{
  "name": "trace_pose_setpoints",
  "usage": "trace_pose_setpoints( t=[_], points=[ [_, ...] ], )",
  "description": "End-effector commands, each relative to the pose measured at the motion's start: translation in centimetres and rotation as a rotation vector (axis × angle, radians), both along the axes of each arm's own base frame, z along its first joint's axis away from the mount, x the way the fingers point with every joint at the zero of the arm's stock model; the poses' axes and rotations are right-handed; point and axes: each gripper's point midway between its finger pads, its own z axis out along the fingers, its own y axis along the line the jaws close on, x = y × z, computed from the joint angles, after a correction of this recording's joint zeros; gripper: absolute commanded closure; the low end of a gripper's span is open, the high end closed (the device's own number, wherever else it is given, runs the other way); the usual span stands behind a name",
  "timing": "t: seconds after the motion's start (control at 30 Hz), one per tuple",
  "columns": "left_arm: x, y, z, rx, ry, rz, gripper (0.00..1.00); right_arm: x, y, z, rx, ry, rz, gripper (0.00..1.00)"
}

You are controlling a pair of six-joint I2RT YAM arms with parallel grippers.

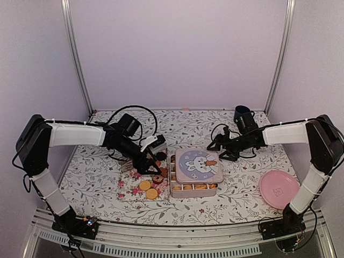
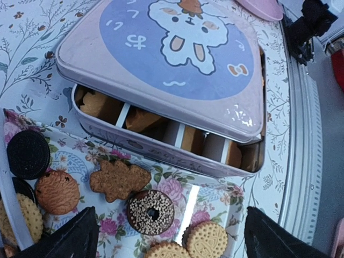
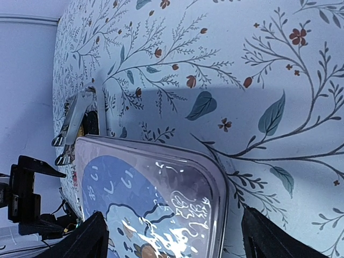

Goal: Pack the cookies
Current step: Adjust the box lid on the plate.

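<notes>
Cookies lie on a floral tray [image 1: 129, 189] left of the tin: golden round ones [image 1: 148, 189], and in the left wrist view a chocolate sprinkled ring [image 2: 151, 212], a brown tree-shaped one [image 2: 118, 179], a black sandwich cookie [image 2: 28, 154] and golden ones [image 2: 207, 240]. The divided tin [image 1: 194, 189] holds golden cookies; its rabbit lid [image 1: 199, 164] lies askew over it, leaving the front row open. My left gripper [image 1: 152, 164] is open and empty, just above the tray's cookies [image 2: 172, 242]. My right gripper [image 1: 223, 153] is open, its jaws either side of the lid's far right corner [image 3: 177, 242].
A pink plate [image 1: 278, 188] sits at the front right. A dark blue cup [image 1: 242, 113] stands at the back right, behind the right arm. A flowered cloth [image 1: 97, 183] covers the table, which has white walls on three sides.
</notes>
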Motion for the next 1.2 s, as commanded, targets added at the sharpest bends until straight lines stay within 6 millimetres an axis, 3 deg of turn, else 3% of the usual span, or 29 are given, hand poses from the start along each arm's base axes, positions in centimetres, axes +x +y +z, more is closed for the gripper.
trace_pose_setpoints(
  t=[0.0,0.53,1.17],
  points=[
    [-0.4,-1.1,0.4,-0.043,0.01,-0.02,0.06,-0.4,1.8,0.0,0.012,-0.02,0.041,0.13],
    [1.9,-2.7,-0.7,-0.053,0.031,0.038,0.11,-3.0,4.7,0.1,-0.108,-0.06,0.141,0.13],
    [1.2,-4.1,-2.0,-0.05,0.049,-0.01,0.12,-7.4,5.5,2.6,-0.185,-0.096,0.148,0.13]
  ],
)
